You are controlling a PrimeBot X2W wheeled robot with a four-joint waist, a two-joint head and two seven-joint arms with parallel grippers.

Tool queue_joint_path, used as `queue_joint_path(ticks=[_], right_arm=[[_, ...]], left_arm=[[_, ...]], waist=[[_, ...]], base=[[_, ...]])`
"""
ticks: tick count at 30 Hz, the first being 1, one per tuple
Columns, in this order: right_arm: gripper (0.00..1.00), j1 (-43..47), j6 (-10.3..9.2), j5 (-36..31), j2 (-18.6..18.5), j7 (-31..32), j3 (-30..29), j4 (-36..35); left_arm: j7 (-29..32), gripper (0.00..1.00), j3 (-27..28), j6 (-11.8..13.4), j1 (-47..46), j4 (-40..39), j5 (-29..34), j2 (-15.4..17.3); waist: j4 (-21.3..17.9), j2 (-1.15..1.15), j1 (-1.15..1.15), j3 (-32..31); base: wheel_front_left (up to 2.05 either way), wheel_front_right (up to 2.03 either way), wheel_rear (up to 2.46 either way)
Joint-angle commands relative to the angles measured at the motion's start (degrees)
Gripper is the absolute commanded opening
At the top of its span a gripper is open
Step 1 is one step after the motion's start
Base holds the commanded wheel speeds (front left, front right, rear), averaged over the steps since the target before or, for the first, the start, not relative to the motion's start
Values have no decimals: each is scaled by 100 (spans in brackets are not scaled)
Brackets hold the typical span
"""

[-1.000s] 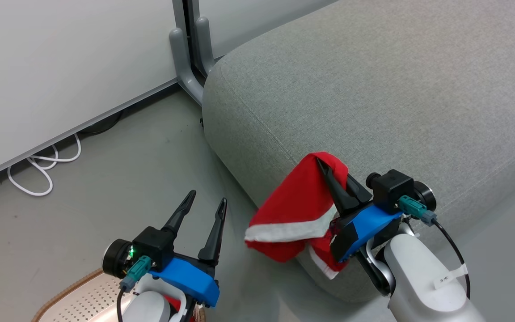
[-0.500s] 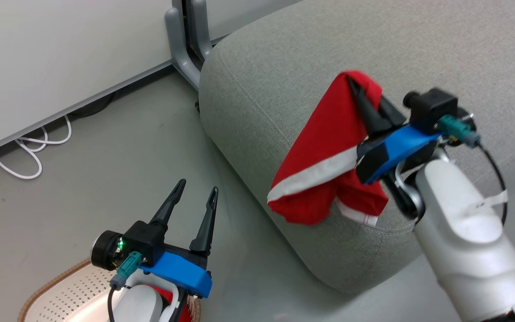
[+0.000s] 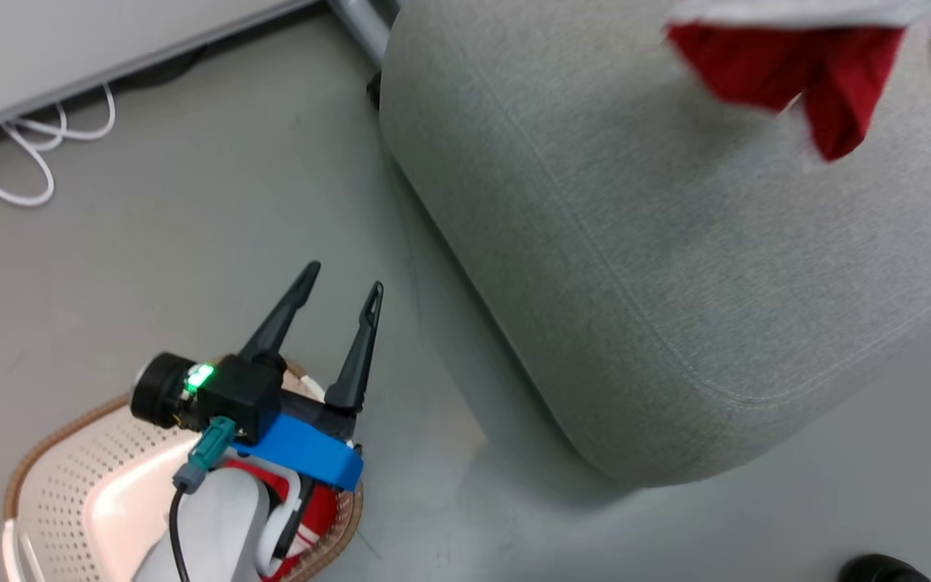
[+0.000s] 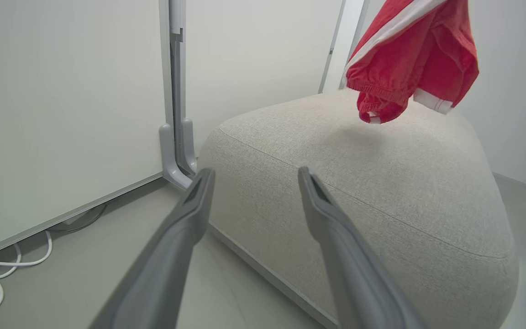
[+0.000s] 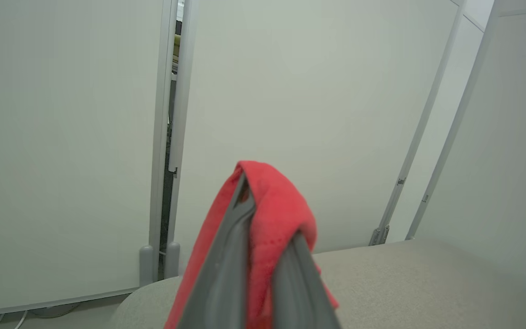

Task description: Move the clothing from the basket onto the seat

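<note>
red garment (image 4: 409, 59) up over seat (image 3: 676, 283)

Right gripper (image 5: 270, 208): jaws clamped on red garment, which hangs clear above the grey seat. Left gripper (image 3: 344, 276): jaws apart, empty, over the basket (image 3: 53, 453). Second garment (image 3: 324, 509) lies in the basket.

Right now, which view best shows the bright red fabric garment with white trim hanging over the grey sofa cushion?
Left wrist view: the red garment hangs nearly whole, stripe and hem sharp, above the cushion. The head view catches a blurred lower part; the right wrist view, a fold in the right gripper.
</note>
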Motion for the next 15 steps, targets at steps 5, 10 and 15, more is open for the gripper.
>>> queue_joint_path(ticks=[5, 10, 15], right_arm=[[0, -238, -1, -44, -262, -165, -559, 377], [0, -97, -1, -90, -323, -365, -983, 836], [0, 121, -1, -242, -226, -534, -1379, 1385]], left_arm=[[-14, 100, -129, -8, -365, -256, 97, 220], [-14, 100, -187, -8, -604, -504, 166, 367], [-14, 100, -255, -8, -699, -643, 200, 482]], waist=[[284, 0, 0, 735], [424, 0, 0, 1258], [544, 0, 0, 1565]], base=[[0, 0, 0], [0, 0, 0], [0, 0, 0]])
